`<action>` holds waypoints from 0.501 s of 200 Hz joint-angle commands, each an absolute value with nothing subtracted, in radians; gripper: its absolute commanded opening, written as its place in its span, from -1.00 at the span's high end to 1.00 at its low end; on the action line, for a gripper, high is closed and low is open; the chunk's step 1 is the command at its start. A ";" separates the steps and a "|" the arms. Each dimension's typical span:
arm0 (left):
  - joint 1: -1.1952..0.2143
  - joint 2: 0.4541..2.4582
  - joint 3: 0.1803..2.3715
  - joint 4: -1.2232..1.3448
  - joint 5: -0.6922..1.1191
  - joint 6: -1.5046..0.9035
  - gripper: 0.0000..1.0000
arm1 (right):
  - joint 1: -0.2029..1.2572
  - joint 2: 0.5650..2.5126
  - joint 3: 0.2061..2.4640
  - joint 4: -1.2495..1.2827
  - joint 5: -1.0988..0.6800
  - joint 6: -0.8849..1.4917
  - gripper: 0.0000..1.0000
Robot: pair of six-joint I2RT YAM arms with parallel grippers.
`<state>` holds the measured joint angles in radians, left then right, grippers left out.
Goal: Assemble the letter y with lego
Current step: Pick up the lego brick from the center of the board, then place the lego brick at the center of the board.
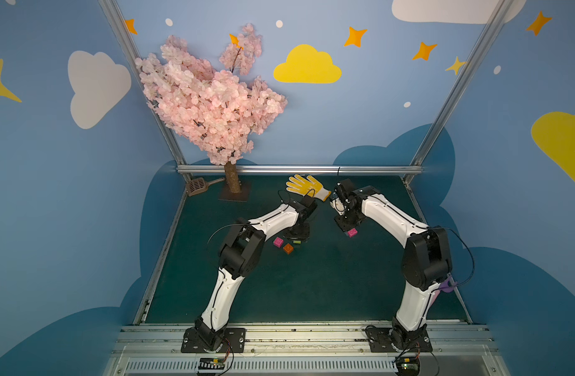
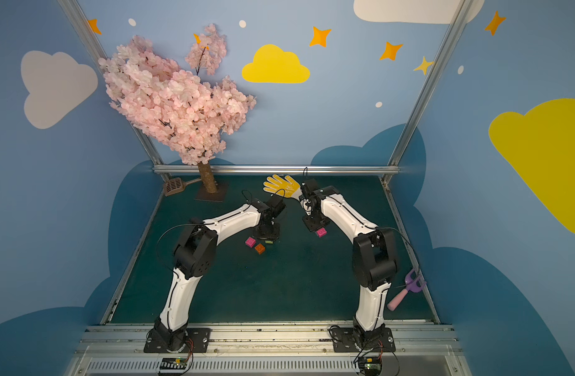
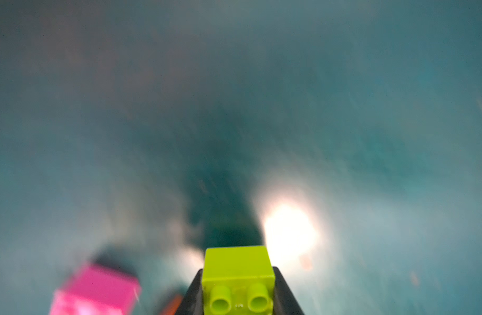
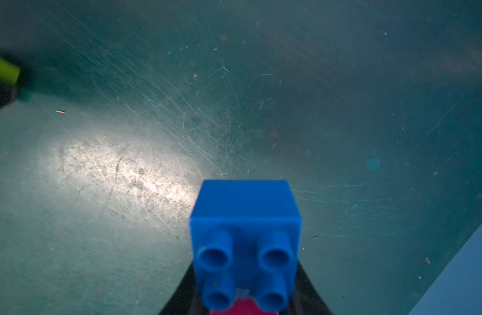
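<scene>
My left gripper (image 3: 238,296) is shut on a lime green lego brick (image 3: 238,272), its studs facing the camera. Both top views show that brick (image 1: 296,242) low over the green mat under the left gripper (image 1: 297,235). A loose pink brick (image 1: 278,242) and an orange brick (image 1: 288,248) lie just left of it, and both show blurred in the left wrist view. My right gripper (image 4: 245,289) is shut on a dark blue brick (image 4: 245,215) with a pink brick (image 4: 242,308) joined behind it. That pink brick (image 1: 352,232) pokes out below the right gripper (image 1: 348,226). No letter y shows.
A yellow glove (image 1: 307,187) lies at the back between the two wrists. A pink blossom tree (image 1: 232,182) and a brown scoop (image 1: 196,186) stand at the back left. A purple and pink tool (image 2: 406,289) lies by the right arm. A light blue surface (image 4: 458,272) fills one corner of the right wrist view.
</scene>
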<state>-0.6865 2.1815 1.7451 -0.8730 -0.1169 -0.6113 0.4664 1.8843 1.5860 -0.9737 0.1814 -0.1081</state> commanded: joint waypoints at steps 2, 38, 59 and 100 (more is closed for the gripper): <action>-0.752 2.074 1.681 -0.886 -0.132 -0.710 0.30 | 0.455 1.861 1.574 -0.987 0.195 -0.068 0.83; -0.825 1.982 1.533 -0.850 -0.138 -0.870 0.31 | 0.452 1.854 1.574 -0.999 0.186 -0.060 0.83; -0.828 1.949 1.456 -0.813 -0.140 -0.921 0.31 | 0.453 1.847 1.566 -1.000 0.177 -0.061 0.83; -0.832 1.970 1.427 -0.776 -0.108 -0.913 0.32 | 0.457 1.836 1.549 -1.003 0.168 -0.063 0.82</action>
<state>-0.8330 1.9583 1.4277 -0.8108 -0.1230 -0.8871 0.4534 1.8828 1.5661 -0.9756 0.1776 -0.0746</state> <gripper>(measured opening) 0.341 0.342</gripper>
